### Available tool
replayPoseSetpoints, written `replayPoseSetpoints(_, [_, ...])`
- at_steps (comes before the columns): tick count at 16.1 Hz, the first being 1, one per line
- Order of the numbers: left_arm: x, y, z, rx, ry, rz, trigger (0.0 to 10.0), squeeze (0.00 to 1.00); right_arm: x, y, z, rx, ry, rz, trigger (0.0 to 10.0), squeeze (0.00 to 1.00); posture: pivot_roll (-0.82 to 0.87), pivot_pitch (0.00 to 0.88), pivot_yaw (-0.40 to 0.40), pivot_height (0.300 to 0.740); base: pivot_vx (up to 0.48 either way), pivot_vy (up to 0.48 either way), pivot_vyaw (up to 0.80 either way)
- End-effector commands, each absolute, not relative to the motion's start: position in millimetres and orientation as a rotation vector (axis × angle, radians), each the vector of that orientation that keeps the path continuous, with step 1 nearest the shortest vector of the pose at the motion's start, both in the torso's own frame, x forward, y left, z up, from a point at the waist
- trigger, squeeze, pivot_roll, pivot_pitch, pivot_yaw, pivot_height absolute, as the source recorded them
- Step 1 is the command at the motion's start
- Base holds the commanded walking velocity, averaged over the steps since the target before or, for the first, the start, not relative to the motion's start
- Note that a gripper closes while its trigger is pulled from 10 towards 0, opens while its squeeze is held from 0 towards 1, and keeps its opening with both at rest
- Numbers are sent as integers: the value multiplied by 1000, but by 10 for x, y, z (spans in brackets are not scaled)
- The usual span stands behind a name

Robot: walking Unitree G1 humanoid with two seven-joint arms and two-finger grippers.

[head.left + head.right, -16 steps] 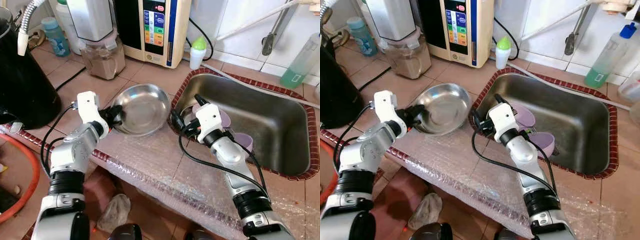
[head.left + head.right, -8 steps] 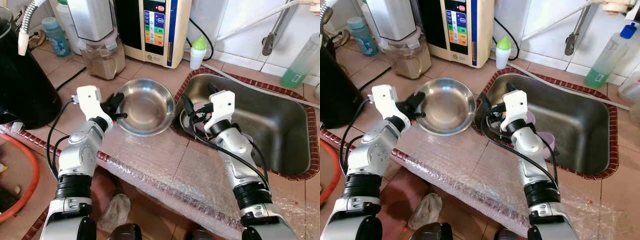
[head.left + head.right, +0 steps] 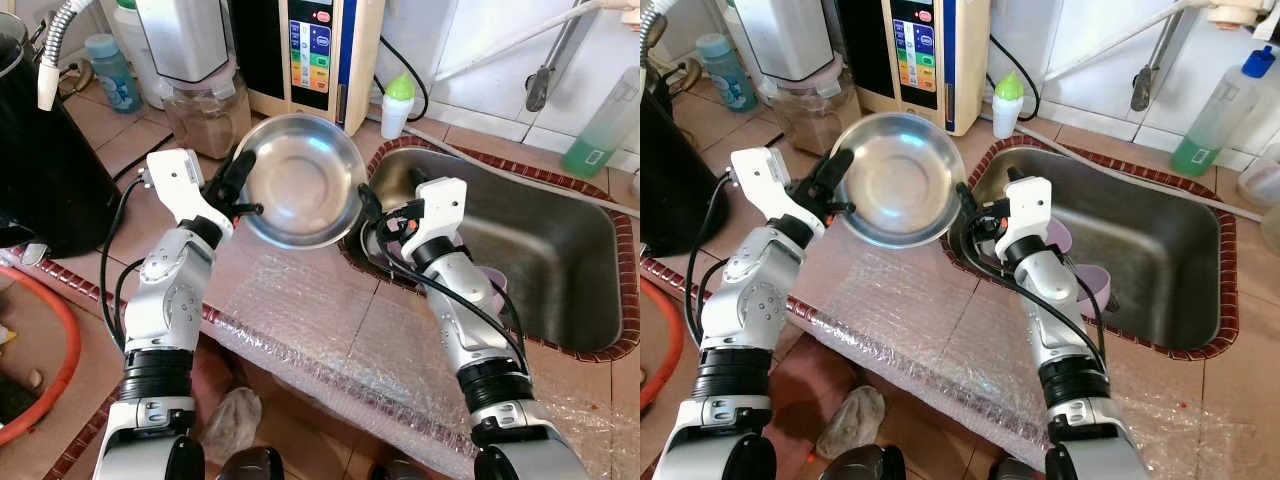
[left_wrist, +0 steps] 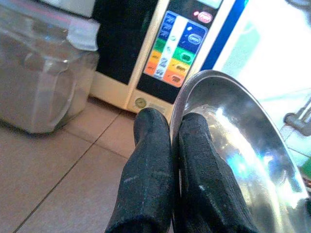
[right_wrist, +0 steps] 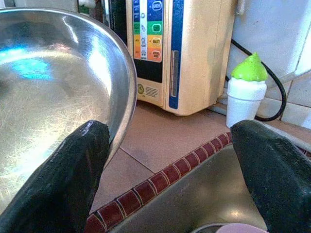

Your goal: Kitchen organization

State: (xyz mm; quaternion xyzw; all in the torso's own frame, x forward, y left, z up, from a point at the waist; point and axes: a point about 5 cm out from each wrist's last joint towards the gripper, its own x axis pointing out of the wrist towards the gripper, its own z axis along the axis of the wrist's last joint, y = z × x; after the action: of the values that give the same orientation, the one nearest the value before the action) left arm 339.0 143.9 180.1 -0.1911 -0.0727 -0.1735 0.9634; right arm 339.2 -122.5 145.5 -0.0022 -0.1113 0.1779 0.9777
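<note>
Your left gripper point(image 4: 176, 145) pinches the bowl point(image 3: 300, 180) rim, tilted above the worktop point(image 3: 300, 300) beside the sink point(image 3: 560, 240). Right gripper point(image 3: 385, 215), fingers spread, flanks its far edge; dispenser point(image 3: 315, 55) and bottle point(image 3: 397, 103) stand behind.

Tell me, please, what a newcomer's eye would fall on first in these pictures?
The shiny steel bowl stands out first, tilted up off the counter with its rim pinched in the left end effector. Beside it, the right end effector hangs open at the near corner of the steel sink, where purple cups lie.
</note>
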Motion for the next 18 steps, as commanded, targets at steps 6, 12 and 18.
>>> replayPoseSetpoints(6, [3285,1266,1957,-425,-222,-510,0,0,3450,-1150,1458,70,-190,368,0,0,-2,39,32,740,0,0,0])
replayPoseSetpoints(12, [3284,1250,1952,-418,-219,-513,0,0,3412,-1024,1407,272,-117,460,10000,0,-10,43,42,740,0,0,0])
replayPoseSetpoints(18, [3283,1257,1940,-411,-215,-506,0,0,3320,-914,1340,354,-46,585,2196,0,-5,41,32,740,0,0,0])
